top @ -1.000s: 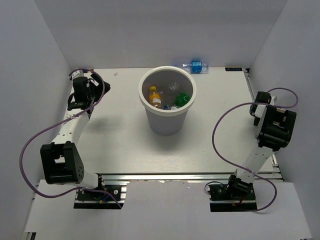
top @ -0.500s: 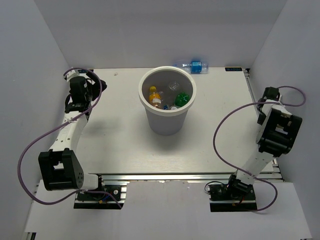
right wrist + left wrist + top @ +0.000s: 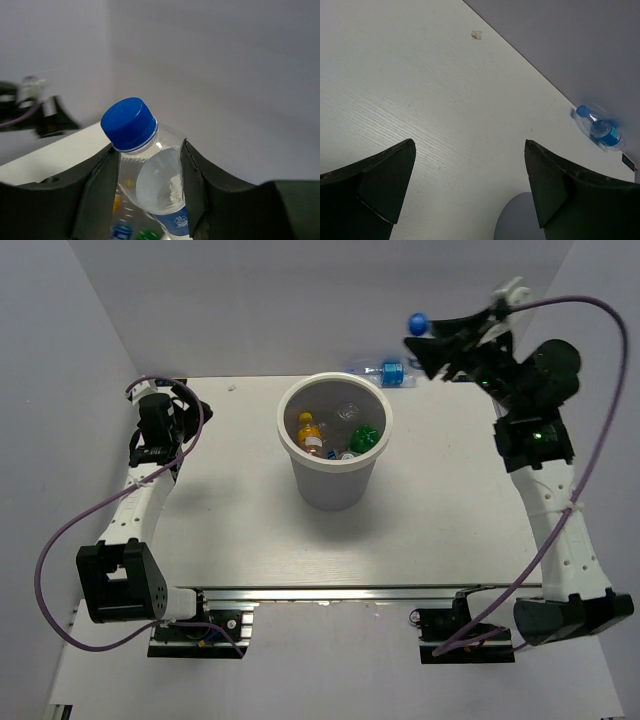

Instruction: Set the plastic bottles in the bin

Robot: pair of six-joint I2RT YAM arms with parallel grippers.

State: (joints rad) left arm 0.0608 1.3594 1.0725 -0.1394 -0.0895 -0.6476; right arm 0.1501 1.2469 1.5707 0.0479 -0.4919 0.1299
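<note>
We see some plastic bottles inside the round white plastic bin. Right gripper pinches a clear blue-capped bottle. Left gripper is spread and empty. One blue-labelled bottle is not yet binned.

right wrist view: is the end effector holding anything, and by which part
The right end effector holds a clear bottle, pinched on its shoulder just below the blue cap. The left end effector is open and empty.
</note>
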